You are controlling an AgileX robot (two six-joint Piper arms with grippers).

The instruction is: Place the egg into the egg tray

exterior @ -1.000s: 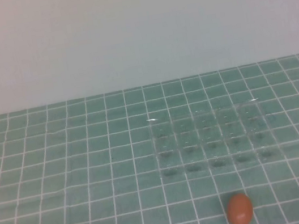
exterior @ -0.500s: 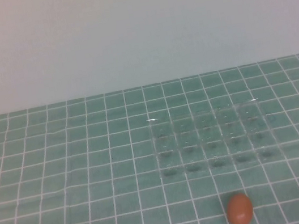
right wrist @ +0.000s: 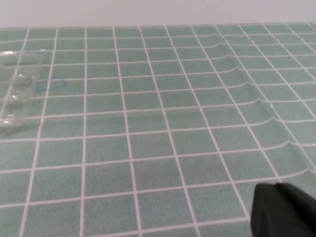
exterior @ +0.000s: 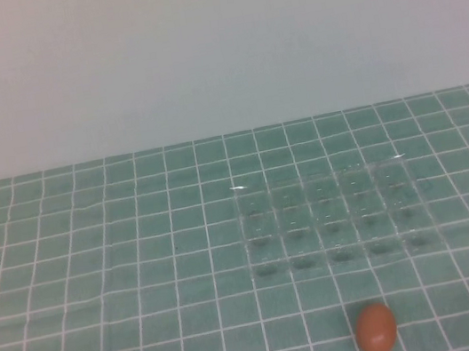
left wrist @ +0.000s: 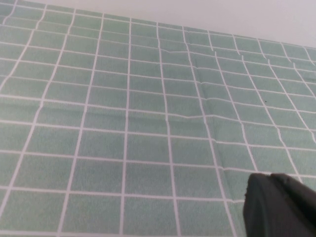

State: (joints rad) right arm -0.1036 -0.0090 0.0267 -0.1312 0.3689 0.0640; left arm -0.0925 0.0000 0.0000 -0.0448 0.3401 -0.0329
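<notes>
Orange-brown egg [exterior: 375, 329]: on the table [exterior: 94, 253], just in front of the egg tray, apart from it, untouched.
Egg tray [exterior: 331, 213]: clear plastic, all cups empty; one corner shows in right wrist view.
Left hand [left wrist: 279, 205]: only a dark tip visible, over bare table; grip state can't tell.
Right hand [right wrist: 284, 210]: same, beside the tray; can't tell, holds nothing visible.
Risk: egg rolls if nudged off-centre; the near-invisible tray could be misjudged or shoved.

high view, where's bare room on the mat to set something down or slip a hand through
Free: the whole mat left of the egg tray, and the strip between the tray's near edge and the egg. Tightest near the egg. Left gripper and right gripper show only in their wrist views, over bare mat.
</notes>
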